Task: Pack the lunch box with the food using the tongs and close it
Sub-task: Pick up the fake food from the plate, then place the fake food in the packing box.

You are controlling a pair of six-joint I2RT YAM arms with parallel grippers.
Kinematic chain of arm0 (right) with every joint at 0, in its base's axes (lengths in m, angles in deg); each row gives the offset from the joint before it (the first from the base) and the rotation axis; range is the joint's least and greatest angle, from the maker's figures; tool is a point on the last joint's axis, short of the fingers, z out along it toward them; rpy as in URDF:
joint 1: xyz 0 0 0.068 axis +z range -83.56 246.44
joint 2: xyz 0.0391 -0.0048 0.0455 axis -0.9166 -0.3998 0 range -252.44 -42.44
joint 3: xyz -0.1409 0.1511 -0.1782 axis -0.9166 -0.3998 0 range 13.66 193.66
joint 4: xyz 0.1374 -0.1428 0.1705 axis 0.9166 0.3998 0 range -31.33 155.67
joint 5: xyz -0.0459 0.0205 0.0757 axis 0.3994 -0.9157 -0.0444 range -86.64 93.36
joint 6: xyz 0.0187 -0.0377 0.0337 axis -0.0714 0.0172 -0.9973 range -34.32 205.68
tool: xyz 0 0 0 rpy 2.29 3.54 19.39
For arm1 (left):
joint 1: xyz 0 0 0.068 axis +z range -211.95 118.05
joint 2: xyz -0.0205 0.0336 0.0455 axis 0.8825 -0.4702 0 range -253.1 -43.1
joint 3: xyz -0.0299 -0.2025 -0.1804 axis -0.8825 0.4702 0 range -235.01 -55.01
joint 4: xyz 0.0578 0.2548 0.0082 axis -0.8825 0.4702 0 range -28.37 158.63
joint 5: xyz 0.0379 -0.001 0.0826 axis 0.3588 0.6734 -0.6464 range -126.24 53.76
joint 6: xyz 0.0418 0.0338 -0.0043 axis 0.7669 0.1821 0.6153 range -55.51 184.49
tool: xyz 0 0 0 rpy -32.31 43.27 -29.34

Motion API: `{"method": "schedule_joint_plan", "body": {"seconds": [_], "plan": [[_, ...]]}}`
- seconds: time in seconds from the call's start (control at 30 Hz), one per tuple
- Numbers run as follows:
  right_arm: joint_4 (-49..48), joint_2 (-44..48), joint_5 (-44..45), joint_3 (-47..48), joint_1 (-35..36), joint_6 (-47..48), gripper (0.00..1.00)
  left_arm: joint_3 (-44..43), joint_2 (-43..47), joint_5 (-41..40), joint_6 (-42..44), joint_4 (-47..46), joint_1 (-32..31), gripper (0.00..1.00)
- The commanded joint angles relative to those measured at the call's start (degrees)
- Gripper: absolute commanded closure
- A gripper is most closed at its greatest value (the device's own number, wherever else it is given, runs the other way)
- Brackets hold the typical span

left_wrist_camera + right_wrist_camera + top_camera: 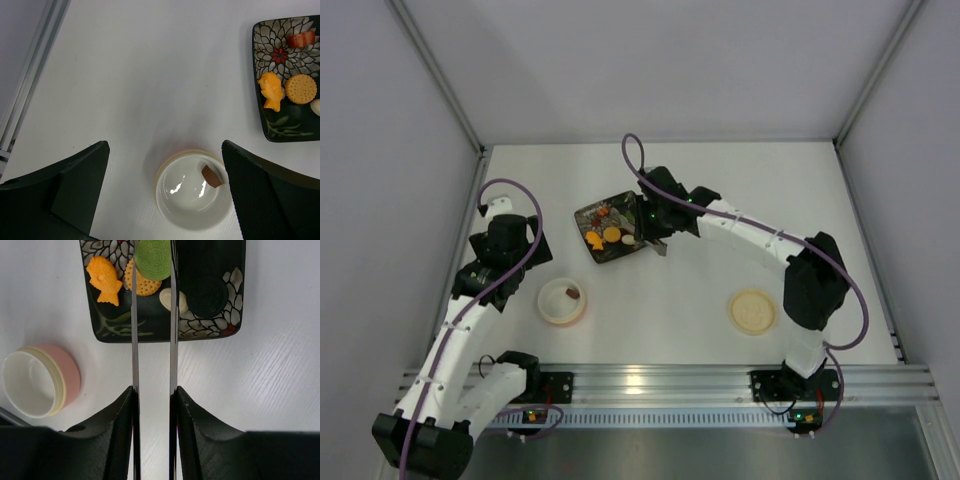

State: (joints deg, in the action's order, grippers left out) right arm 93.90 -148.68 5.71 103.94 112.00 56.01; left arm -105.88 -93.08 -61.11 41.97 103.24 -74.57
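Note:
My right gripper (152, 390) (658, 226) is shut on the tongs (135, 340), whose two slim arms reach out over the dark floral plate (150, 332) (588, 218). A round green piece of food (153, 259) sits pinched between the tong arms above the plate and casts a round shadow. On the plate lie an orange fish (103, 280) (271, 91), a biscuit (300, 88), a whitish piece (170, 299) and a red piece (301, 39). The lunch box (175, 210) (562, 302) (30, 385) holds one brown piece (212, 176). My left gripper (165, 145) (520, 248) hangs open to the back left of it.
The round cream lid (752, 311) lies flat on the white table near the right arm's base. An aluminium rail (670, 380) runs along the table's near edge. Grey walls enclose the table at left, right and back.

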Motion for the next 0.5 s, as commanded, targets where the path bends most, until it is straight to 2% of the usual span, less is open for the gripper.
{"method": "schedule_joint_plan", "body": {"seconds": [0.0,0.23,0.47], "plan": [[-2.1,6.5,0.1,-0.6,-0.6,0.0,0.71,-0.5,0.8,0.1,0.5,-1.0,0.2,0.01],[-2.4,9.7,1.1,-2.8,2.6,-0.2,0.72,-0.5,0.8,0.0,0.5,-1.0,0.2,0.01],[-3.1,11.7,5.6,-4.4,13.2,-1.4,0.72,-0.5,0.8,0.2,0.6,-1.1,0.2,0.01]]}}
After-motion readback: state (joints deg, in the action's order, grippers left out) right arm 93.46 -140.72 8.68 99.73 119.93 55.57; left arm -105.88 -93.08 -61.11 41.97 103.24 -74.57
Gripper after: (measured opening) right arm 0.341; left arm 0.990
